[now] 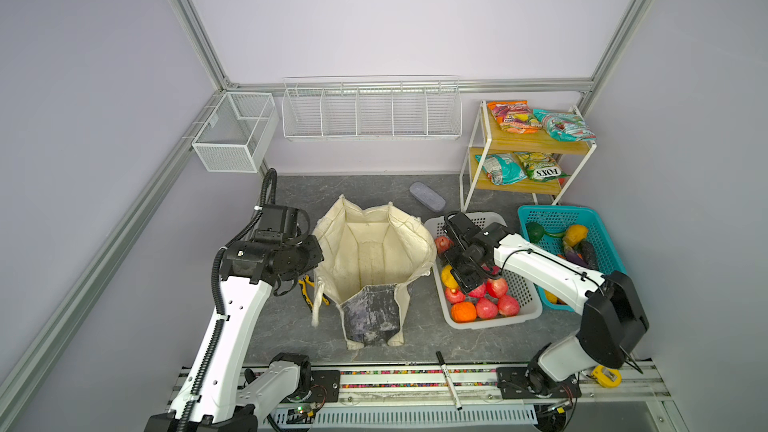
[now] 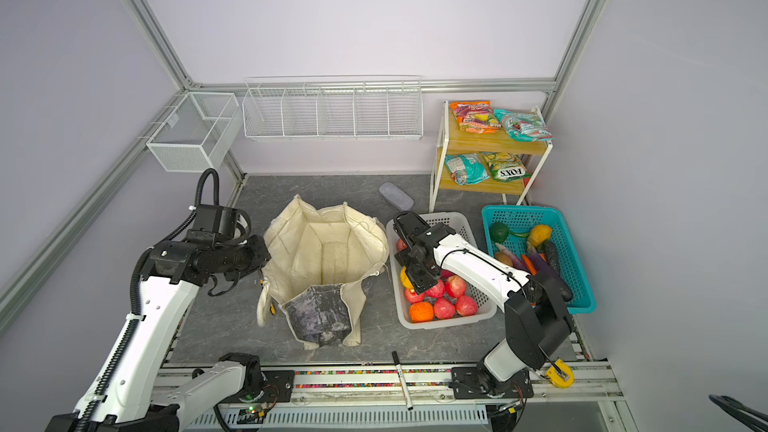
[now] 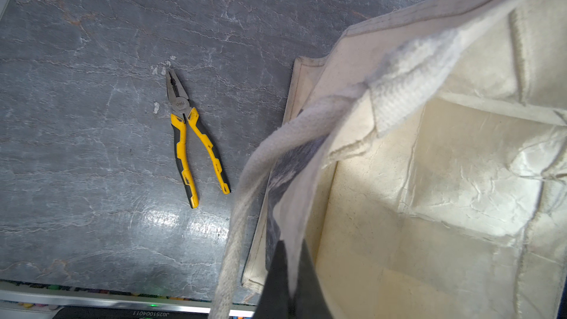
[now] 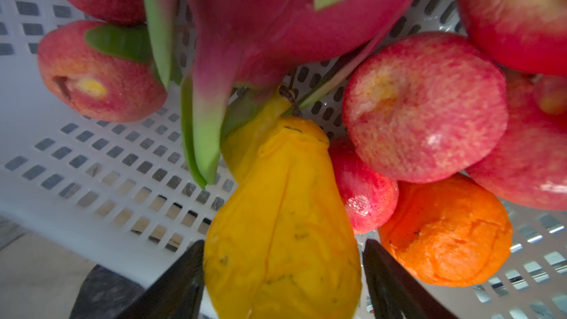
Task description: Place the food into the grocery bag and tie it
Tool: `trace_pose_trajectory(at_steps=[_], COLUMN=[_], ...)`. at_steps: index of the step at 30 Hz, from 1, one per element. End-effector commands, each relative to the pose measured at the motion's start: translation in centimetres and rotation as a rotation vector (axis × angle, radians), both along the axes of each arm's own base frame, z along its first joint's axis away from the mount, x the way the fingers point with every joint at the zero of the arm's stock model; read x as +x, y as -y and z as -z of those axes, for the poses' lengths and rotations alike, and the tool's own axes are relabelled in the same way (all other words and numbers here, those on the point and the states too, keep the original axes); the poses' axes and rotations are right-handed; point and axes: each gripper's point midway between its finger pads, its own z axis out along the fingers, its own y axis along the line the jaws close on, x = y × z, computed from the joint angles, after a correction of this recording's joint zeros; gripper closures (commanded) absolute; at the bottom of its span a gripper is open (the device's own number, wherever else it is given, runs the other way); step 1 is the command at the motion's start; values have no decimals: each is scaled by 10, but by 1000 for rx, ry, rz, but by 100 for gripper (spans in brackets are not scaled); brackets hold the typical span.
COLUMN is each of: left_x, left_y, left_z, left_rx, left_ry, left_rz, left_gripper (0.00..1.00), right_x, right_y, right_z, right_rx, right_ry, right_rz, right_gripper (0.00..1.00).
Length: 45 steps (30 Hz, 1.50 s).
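Two ways I can see this going sideways. First, the yellow fruit (image 4: 282, 197) is a tapered, pear-ish shape and looks smooth. A pinch on its fat end could squirt it out on the way over to the grocery bag (image 1: 374, 251), and then it lands beside the bag instead of in it. It's also right beside a leaf of the dragon fruit (image 4: 260, 26), with apples (image 4: 423, 108) and an orange (image 4: 445, 234) crowding it. Lifting it might drag a neighbour out of the white basket (image 1: 490, 322), which sits just beside the bag on the right arm's side.

Second, the bag is floppy canvas. I reckon its mouth gapes mostly because the left claw (image 3: 291, 259) is clamped tight on the rim, on the side of the bag away from the basket. If that fabric slips, I'd guess the mouth sags and the drop hits cloth.

As for the right claw (image 4: 283, 243), it's down in the basket with its fingers wide apart, one on either side of the yellow fruit and right up against it. I can't tell from the wrist view whether they're actually pressing or just straddling it.

All the food I can see is outside the bag, and the inside of the bag looks empty in both top views.
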Motion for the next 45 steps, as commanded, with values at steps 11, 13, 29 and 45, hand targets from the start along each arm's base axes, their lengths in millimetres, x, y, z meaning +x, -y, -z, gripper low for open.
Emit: trace_pose_trajectory(at_steps=[11,13,29,45], left_x=[-7,-7,2,5], left_y=[-3,-3,2,2], left_z=[2,2,-5,-10], left_rx=[23,22,9,12], left_ry=[-6,-6,-1,15], left_rz=[7,9,20,15], left_gripper=[100,100,100,100], right_x=[-12,-8,24,-13], right_y=[10,11,-80,-224], right_z=[1,-12,-249,-175], right_rx=[-17,-13,8,-36], right_ry=[-46,-13,720,708], right_rz=[65,51,-946,-1651], right_gripper=[35,36,43,46])
